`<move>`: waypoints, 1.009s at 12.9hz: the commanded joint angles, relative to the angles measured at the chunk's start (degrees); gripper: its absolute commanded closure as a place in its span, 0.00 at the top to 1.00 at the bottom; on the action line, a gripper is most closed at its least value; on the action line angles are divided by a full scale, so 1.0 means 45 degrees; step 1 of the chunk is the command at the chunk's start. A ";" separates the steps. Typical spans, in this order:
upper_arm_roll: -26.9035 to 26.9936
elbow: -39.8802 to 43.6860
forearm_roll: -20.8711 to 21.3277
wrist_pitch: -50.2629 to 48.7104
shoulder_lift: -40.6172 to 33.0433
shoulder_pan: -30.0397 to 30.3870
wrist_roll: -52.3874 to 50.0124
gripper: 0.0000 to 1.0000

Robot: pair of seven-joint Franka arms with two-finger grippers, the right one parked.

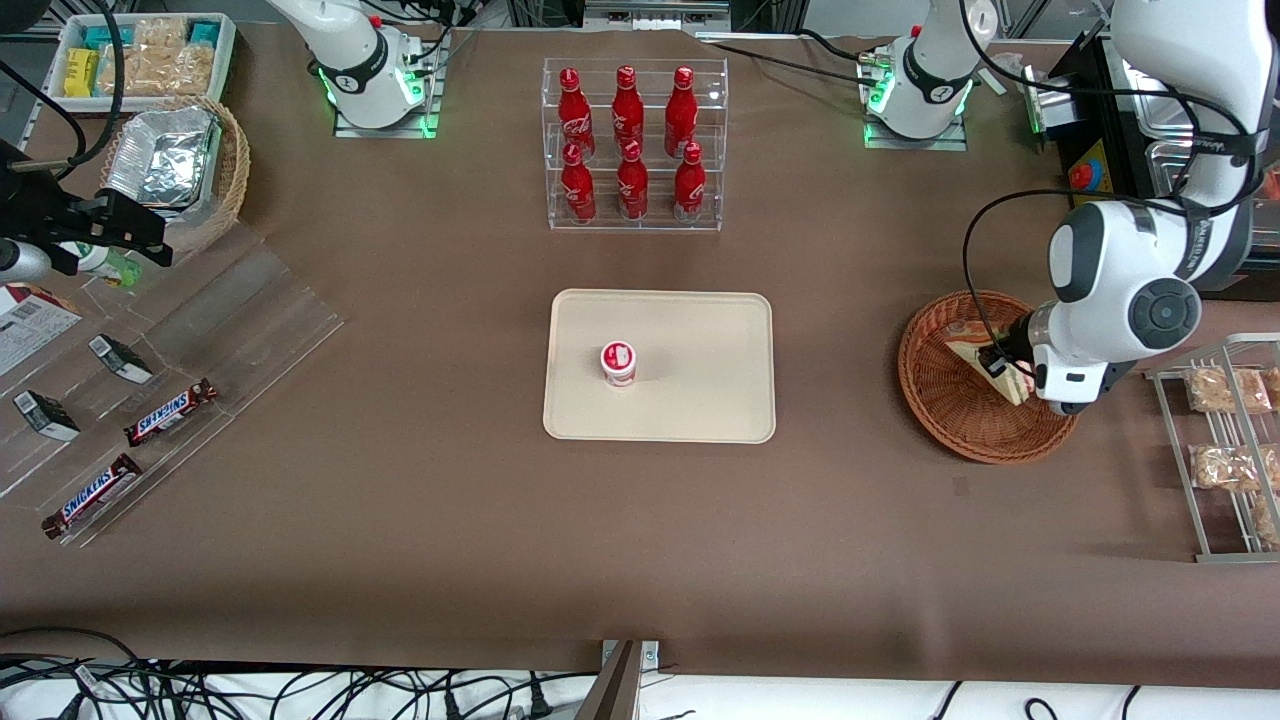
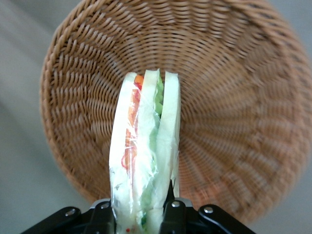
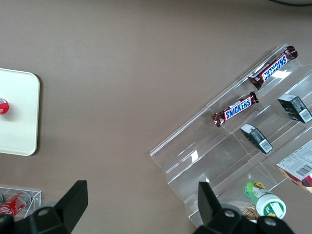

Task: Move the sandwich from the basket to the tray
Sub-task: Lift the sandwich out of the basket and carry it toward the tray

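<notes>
the claw (image 2: 146, 217) is lifted above the basket (image 1: 945, 400), its fingers (image 2: 171, 214) pinching the sandwich (image 2: 146, 156) by its wide end; in the left wrist view the wrapped wedge stands on edge between the black fingers, white bread outside, green and orange-red filling between the slices, with the woven bowl of the basket all around it. in the front view the sandwich (image 1: 985, 365) shows as a pale wedge over the middle of the basket, partly covered by the white wrist of the working arm. the basket rests on the worktop (image 1: 400, 520) toward the working arm's end, well apart from the tray (image 1: 700, 400), which lies flat at the middle of the worktop. a small red-and-white cup (image 1: 619, 362) stands upright on the tray, a little toward the parked arm's side of its middle. farther from the front camera than the tray, a clear rack (image 1: 635, 145) holds six red bottles in two rows. at the parked arm's end a clear stepped display (image 1: 230, 320) carries two snickers bars (image 1: 170, 412) and small dark boxes, and a tan basket (image 1: 225, 170) near that corner holds foil packs. at the working arm's edge a wire rack (image 1: 1225, 450) holds wrapped snacks
</notes>
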 commanded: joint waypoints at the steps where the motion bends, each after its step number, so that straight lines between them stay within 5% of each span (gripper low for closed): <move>1: -0.0836 0.2088 -0.0020 -0.2459 -0.0090 -0.0015 0.0157 0.33; 6: -0.2691 0.3422 0.0019 -0.3716 -0.0090 -0.0015 0.0157 0.34; 9: -0.4311 0.3481 0.1227 -0.3561 0.0066 -0.0073 0.0138 0.34; 13: -0.4864 0.3462 0.1601 -0.2312 0.0670 -0.1377 0.0138 0.37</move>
